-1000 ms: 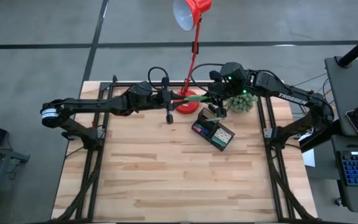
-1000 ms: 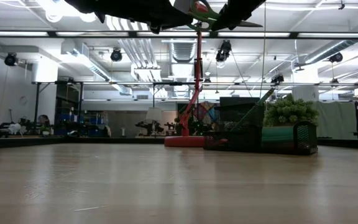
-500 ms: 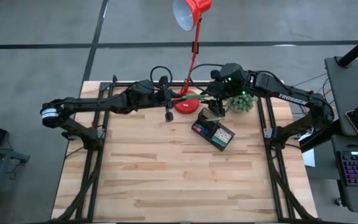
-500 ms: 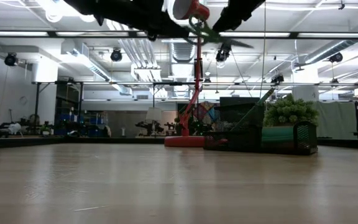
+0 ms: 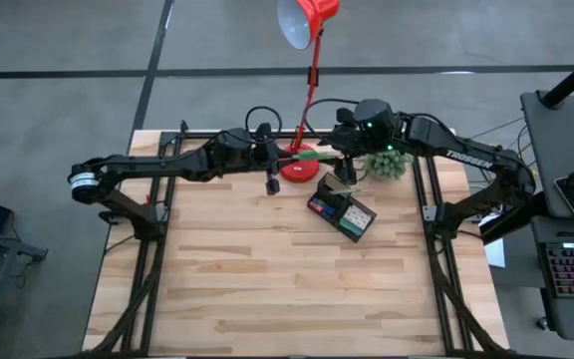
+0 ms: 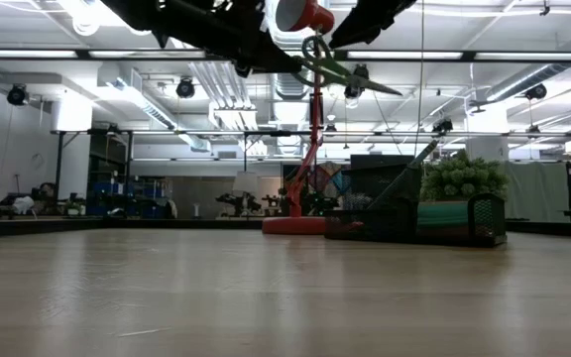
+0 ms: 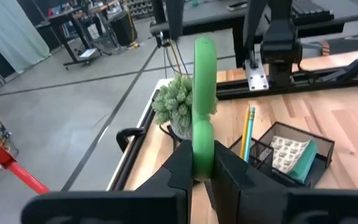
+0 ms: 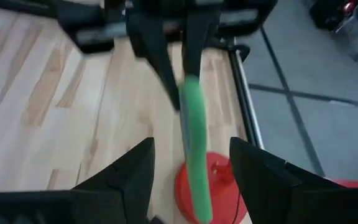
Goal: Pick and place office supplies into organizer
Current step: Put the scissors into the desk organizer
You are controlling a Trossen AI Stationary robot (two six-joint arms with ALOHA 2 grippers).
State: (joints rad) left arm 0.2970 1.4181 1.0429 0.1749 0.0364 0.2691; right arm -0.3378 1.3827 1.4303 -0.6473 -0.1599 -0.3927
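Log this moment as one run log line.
left gripper: shut on scissors | right gripper: open, released | organizer: not reached

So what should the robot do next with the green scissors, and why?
Probably the right gripper should close again: its fingers stand open around the green scissors, which the left gripper clamps above the table, so the left can then let go and the right carry them to the organizer.

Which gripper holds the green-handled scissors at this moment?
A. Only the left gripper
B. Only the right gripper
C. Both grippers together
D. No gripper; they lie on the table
A: the left gripper is shut on the green-handled scissors, while the right gripper stands open around them.
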